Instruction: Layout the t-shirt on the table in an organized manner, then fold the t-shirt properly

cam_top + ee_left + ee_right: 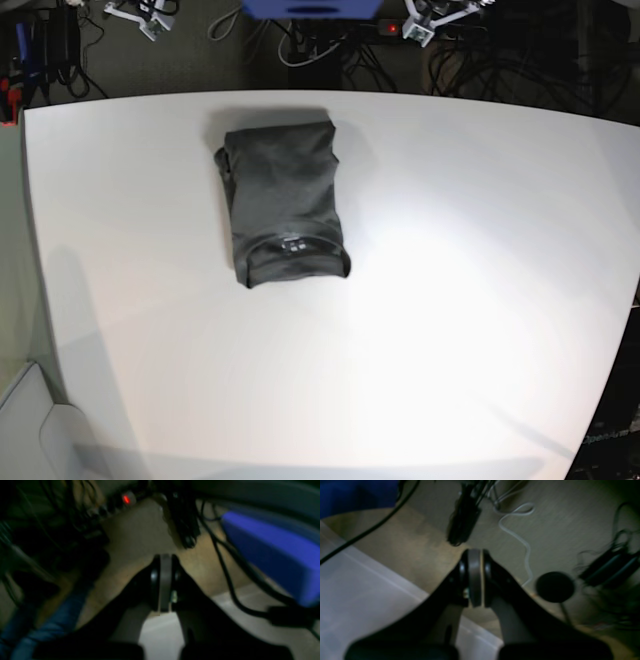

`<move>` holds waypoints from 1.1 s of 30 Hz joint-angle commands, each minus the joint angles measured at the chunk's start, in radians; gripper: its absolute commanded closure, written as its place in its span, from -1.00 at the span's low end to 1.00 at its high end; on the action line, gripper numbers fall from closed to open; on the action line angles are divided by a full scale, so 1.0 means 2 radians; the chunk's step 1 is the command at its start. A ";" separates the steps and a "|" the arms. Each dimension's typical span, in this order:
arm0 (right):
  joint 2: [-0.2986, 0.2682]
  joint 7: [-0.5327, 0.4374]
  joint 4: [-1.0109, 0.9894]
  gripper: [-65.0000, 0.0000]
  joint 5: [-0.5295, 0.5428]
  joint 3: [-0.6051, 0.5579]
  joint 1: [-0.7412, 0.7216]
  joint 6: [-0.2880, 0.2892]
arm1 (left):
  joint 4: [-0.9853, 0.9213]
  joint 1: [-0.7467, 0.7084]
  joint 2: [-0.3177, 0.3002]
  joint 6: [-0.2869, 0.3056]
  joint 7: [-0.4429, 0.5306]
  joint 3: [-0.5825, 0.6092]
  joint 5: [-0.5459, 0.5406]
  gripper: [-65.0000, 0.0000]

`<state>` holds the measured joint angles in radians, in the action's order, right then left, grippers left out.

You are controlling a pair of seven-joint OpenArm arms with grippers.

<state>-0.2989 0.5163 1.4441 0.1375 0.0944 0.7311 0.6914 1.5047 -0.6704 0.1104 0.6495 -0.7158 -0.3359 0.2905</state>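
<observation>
- Seemingly done: in the left wrist view the left gripper (165, 585) has its jaws pressed together on nothing, hanging past the table (160, 635) edge above floor cables (225, 567) and a blue box (270, 555).
- Right wrist view: the right gripper (475, 578) is likewise closed and empty, off the table's corner.
- Base view: the t-shirt (285, 205) lies folded into a compact rectangle on the table's far-left part, collar nearest the camera. Folding looks finished; next calls for no more than checking. Partly legible writing beside the table at lower right, beginning "Open".
</observation>
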 commanded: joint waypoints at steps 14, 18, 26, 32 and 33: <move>-0.005 -0.213 -0.459 1.00 -0.017 -0.019 -0.193 0.003 | -0.369 0.126 -0.030 -0.120 0.189 -0.038 -0.007 0.99; 0.014 -0.323 -0.568 1.00 -0.057 -0.061 -0.235 0.003 | -0.487 0.178 -0.033 -0.160 0.236 -0.055 -0.008 0.99; 0.081 -0.394 -0.640 1.00 -0.071 -0.094 -0.269 -0.241 | -0.682 0.267 -0.033 -0.241 0.344 -0.120 -0.008 0.99; 0.107 -0.396 -0.640 1.00 -0.072 -0.129 -0.273 -0.378 | -0.696 0.290 -0.033 -0.265 0.349 -0.144 -0.008 0.99; 0.108 -0.395 -0.641 1.00 -0.072 -0.134 -0.275 -0.379 | -0.696 0.293 -0.033 -0.267 0.348 -0.144 -0.008 0.99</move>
<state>-0.0792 -0.2634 0.1619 -0.0082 -0.1753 0.1806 -0.0540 0.1123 -0.0811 0.0441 0.1150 -0.0216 -0.6231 0.2752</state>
